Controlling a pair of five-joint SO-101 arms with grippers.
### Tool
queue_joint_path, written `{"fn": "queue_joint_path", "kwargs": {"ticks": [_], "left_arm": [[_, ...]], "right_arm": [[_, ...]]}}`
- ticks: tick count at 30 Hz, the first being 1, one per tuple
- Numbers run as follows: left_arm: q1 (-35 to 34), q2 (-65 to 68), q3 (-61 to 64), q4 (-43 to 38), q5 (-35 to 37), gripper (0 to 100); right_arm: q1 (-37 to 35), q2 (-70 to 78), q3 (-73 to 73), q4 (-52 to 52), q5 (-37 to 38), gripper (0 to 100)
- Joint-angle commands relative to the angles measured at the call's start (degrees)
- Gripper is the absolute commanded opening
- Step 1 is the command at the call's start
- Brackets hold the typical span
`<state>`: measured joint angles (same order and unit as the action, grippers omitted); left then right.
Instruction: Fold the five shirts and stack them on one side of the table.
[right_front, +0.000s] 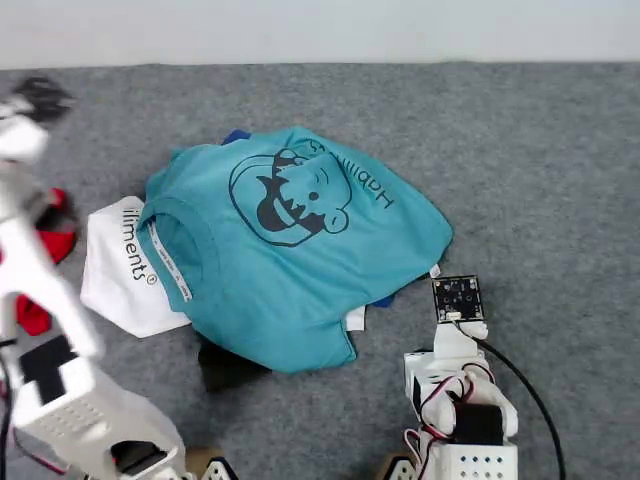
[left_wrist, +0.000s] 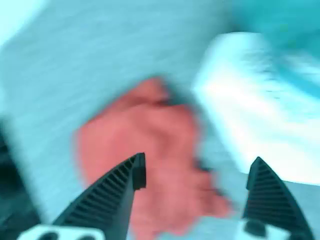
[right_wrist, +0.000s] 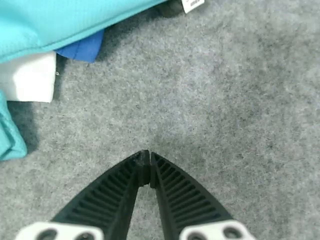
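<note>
Sprawling over the middle of the grey, felt-like table (right_front: 540, 150), a teal knit shirt (right_front: 300, 270) with a dark cartoon print lies rumpled and unfolded on top of a heap, its ribbed collar toward the left arm's side. A white shirt (right_front: 115, 280) of smooth cloth with dark lettering sticks out flat from under that collar side. A crumpled red shirt (right_front: 55, 240) lies at the table's left edge, just beside the white one. A black shirt (right_front: 225, 368) shows as a dark lump under the teal hem on the near side, and a blue shirt (right_front: 235, 136) peeks out as a small corner at the far side. The left end effector (left_wrist: 197, 180), its ridged black jaws spread wide and holding nothing, hangs over the red shirt, with white cloth beside it. The right end effector (right_wrist: 150, 165), jaws pressed together and empty, sits over bare table, near the heap's teal, white and blue edges but apart from them.
</note>
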<state>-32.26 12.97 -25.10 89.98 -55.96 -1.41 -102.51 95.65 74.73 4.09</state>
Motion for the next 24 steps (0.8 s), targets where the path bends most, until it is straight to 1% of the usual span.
{"fn": "queue_joint_path", "kwargs": {"ticks": [1, 4, 14, 17, 20, 24], "left_arm": [[9.1, -3.7, -1.9, 10.7, 0.0, 32], [15.6, -4.1, 0.7, 10.1, 3.2, 32], [34.9, -3.8, 3.4, 10.4, 4.1, 32], [41.0, -3.3, 3.8, 9.8, 7.6, 32], [46.7, -1.5, 5.0, 6.3, 11.3, 32], [52.0, 3.6, 5.8, 2.2, 15.4, 32]], "right_arm": [[0.2, -0.8, 0.8, 0.0, 0.5, 0.9], [0.2, -0.8, 0.8, 0.0, 0.5, 0.9], [0.2, -0.8, 0.8, 0.0, 0.5, 0.9], [0.2, -0.8, 0.8, 0.0, 0.5, 0.9], [0.2, -0.8, 0.8, 0.0, 0.5, 0.9], [0.2, -0.8, 0.8, 0.0, 0.5, 0.9]]}}
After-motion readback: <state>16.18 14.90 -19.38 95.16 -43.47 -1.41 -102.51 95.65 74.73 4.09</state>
